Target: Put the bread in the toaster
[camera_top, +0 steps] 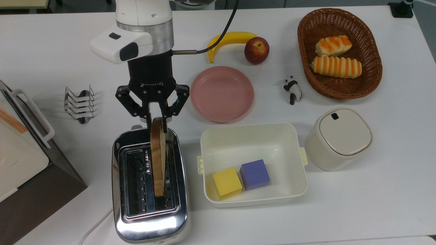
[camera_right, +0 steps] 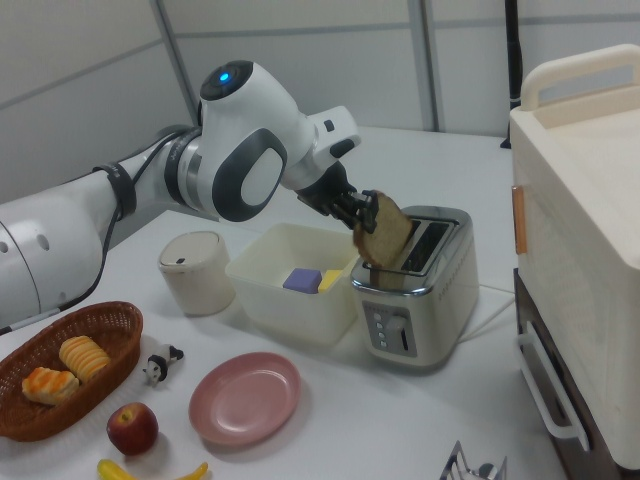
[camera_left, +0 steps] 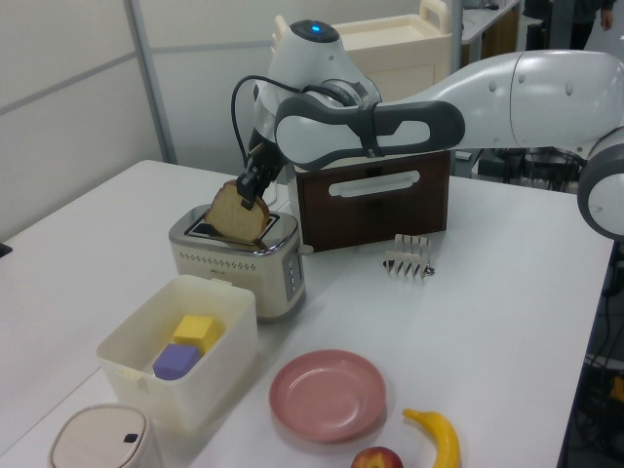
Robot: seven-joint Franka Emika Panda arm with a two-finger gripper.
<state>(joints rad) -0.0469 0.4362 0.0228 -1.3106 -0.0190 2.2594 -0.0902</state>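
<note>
Insertion step in hand. You have the arm reaching over the white table (camera_top: 374,204) with the gripper (camera_top: 156,119) letting go of the crust at one end of the bread (camera_top: 157,160). The slice stands on edge over the toaster (camera_top: 150,224), lined up along the slot on the top view's right. In the right view its lower edge appears to be at or just inside the slot mouth; how deep it sits I cannot confirm, as the toaster's rim hides that edge.

My judgement: the task is nearly done but the slice is not yet seated. Your next move calls for finishing the release while keeping the slice parallel to the wire guides, so that the slot walls carry it. In the left view the slice leans, so watch that a corner does not catch on the rim.

Containers, largest first:
- Wicker basket (camera_top: 373,73), holding two orange-striped rolls (camera_top: 335,66).
- Open white tub (camera_top: 253,131), just beside the toaster, holding a yellow block (camera_top: 227,183) and a purple block (camera_top: 254,174), touching each other.
- Lidded white canister (camera_top: 340,137), shut, contents not visible.
- Pink plate (camera_top: 222,93), nothing on it.
- Wire toast rack (camera_top: 79,103), no toast in it.
</note>
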